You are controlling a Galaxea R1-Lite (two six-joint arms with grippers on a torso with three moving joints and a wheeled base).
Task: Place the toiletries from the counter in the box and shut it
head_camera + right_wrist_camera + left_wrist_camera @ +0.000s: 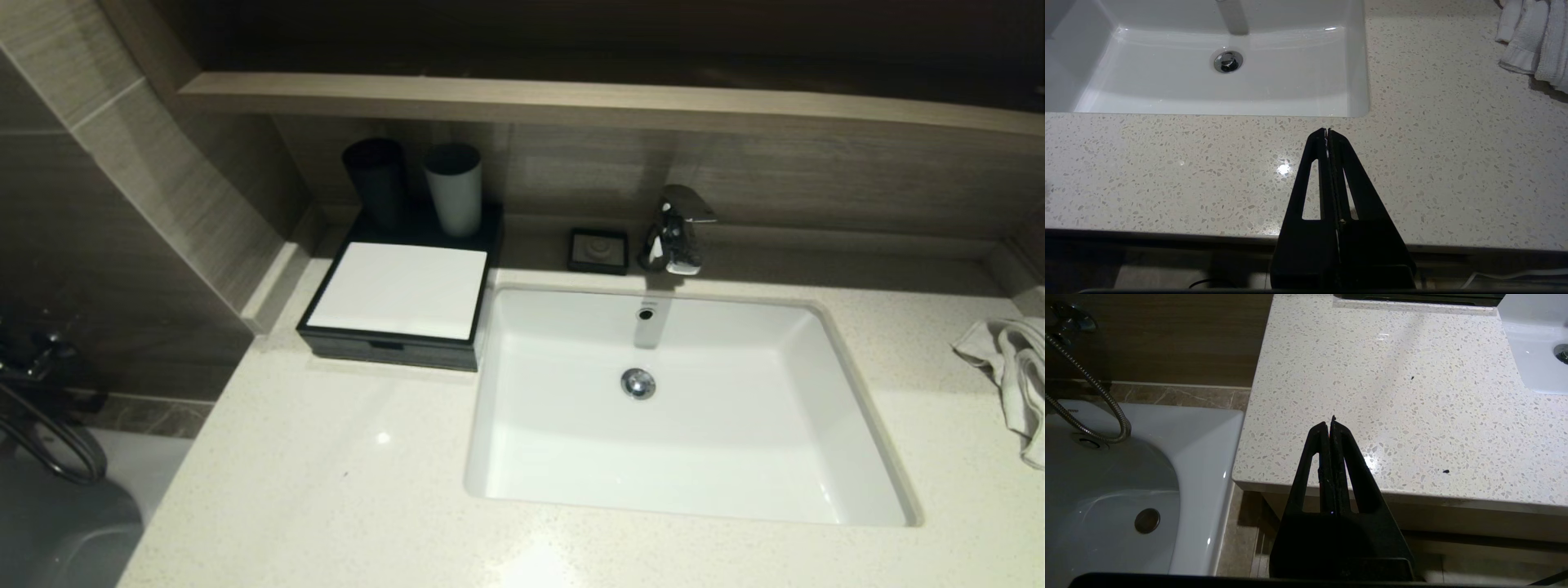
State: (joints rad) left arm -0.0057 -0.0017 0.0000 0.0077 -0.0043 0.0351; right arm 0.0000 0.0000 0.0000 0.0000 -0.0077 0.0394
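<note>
A black cup (376,181) and a grey cup (454,189) stand side by side at the far left, against the wall. To their right, a small black soap dish (598,250) sits just beside the chrome tap (674,230), which rises behind the white sink (522,457). A wood-look ledge (571,100) runs along the wall above them all. A crumpled white towel (1014,376) lies at the far right edge. Down on the left, a white bathtub (1200,465) shows, a metal shower hose (1094,400) looping into it.
</note>
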